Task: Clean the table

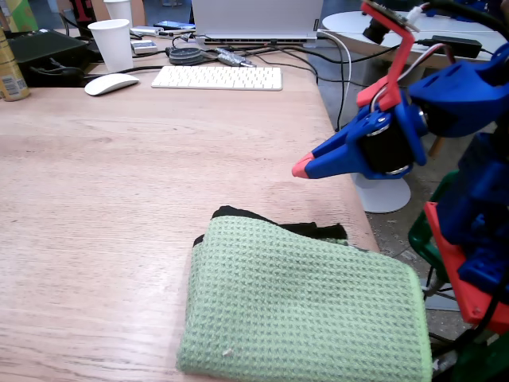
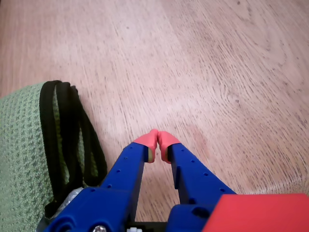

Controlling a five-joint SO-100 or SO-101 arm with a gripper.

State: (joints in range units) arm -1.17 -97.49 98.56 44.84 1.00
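The table [image 1: 119,199] is a large pale wood-grain desk that fills most of the fixed view; in the wrist view its bare top [image 2: 203,72] lies under the arm. A folded green waffle cloth [image 1: 302,306] with a black edge lies on the near right part of it, and shows at the left of the wrist view [image 2: 21,150]. My blue gripper [image 1: 302,168] with red fingertips hangs above the table's right edge, past the cloth's far side. In the wrist view the gripper [image 2: 157,140] is shut, tips touching, nothing between them.
At the far end stand a white keyboard [image 1: 216,77], a white mouse [image 1: 110,83], a paper cup [image 1: 112,44], a laptop [image 1: 254,20] and cables. A can [image 1: 9,68] stands at far left. A small round white table [image 1: 382,191] stands off the right edge.
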